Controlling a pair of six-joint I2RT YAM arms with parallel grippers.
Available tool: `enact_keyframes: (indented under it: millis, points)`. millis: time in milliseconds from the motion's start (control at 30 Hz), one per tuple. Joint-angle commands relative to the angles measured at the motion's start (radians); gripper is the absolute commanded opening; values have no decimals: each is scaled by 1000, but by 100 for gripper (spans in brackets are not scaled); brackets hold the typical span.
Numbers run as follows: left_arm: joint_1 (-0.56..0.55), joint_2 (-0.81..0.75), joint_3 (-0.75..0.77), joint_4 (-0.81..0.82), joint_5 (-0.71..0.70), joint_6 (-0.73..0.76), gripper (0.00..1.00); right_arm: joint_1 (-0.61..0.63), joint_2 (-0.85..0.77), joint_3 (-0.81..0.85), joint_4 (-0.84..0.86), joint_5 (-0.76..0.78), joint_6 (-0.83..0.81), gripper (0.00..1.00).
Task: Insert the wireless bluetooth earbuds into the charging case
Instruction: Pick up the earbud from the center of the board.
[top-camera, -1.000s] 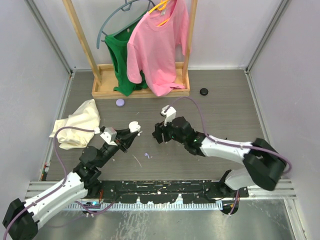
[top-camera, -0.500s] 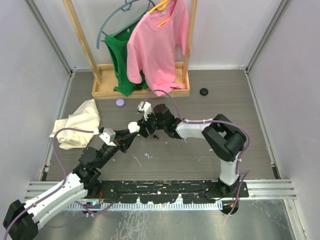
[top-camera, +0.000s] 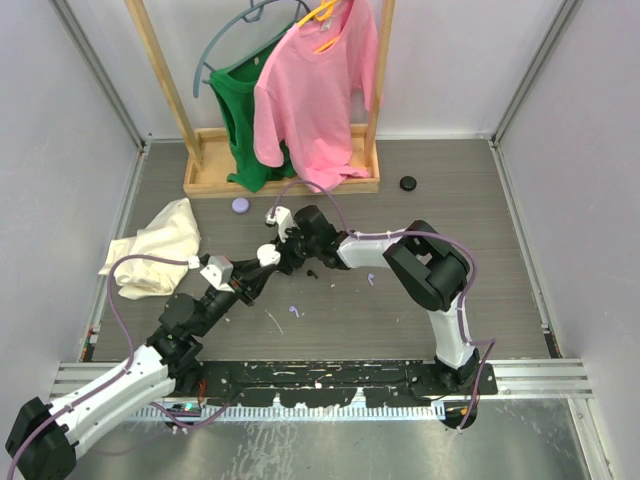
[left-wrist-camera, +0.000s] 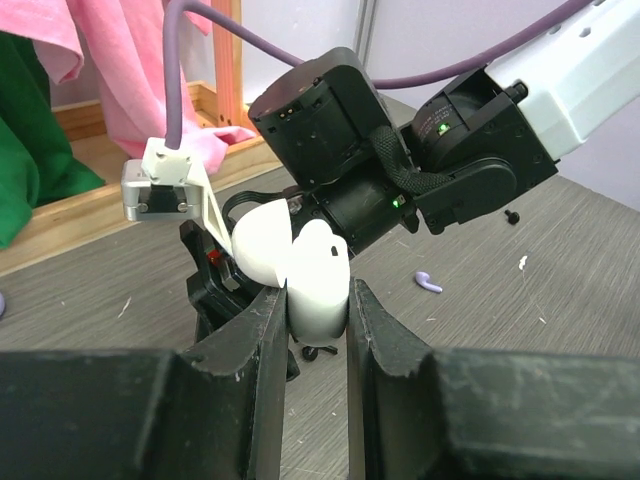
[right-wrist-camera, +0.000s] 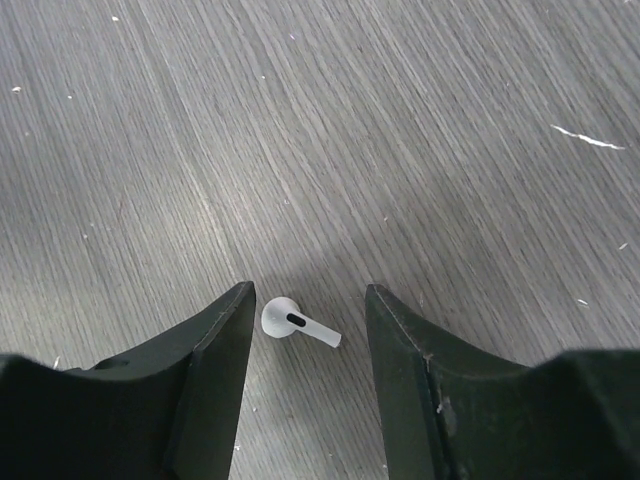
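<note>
My left gripper (left-wrist-camera: 318, 312) is shut on the white charging case (left-wrist-camera: 320, 280), held upright with its lid (left-wrist-camera: 255, 240) open; it also shows in the top view (top-camera: 266, 254). My right gripper (right-wrist-camera: 305, 310) is open, pointing down at the table just beyond the case (top-camera: 287, 258). A white earbud (right-wrist-camera: 295, 322) lies on the table between its fingers, close to the left finger (right-wrist-camera: 205, 360), not gripped. A black earbud (top-camera: 312, 272) lies by the right gripper. Lilac earbuds lie loose, one (top-camera: 295, 311) nearer the front and another (top-camera: 371, 279) to the right.
A wooden rack (top-camera: 280, 180) with a pink shirt (top-camera: 315, 90) and a green shirt (top-camera: 240, 120) stands at the back. A cream cloth (top-camera: 155, 248) lies at the left. A lilac case (top-camera: 240, 205) and a black case (top-camera: 407, 183) sit near the rack.
My right arm has swung left across the table and now hovers right beside the case over the white earbud. My left gripper has stayed put with the case.
</note>
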Motion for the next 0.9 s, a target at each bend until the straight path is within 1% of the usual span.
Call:
enact_keyframes:
  millis: [0,167,267,400,767,867]
  points:
    - [0,5,5,78,7,-3,0,7,18,54,-48,21,-21,53]
    - [1,13,5,84,15,-3,0,28,31,80,-118,76,-52,49]
    - [-1,15,5,85,16,-3,0,42,42,106,-172,116,-70,45]
    - [0,9,3,88,16,-3,0,50,30,102,-200,149,-67,42]
    - [1,6,1,87,16,-3,0,50,-12,54,-231,158,-49,44]
    - [0,8,2,87,16,-3,0,49,-23,47,-245,156,-56,46]
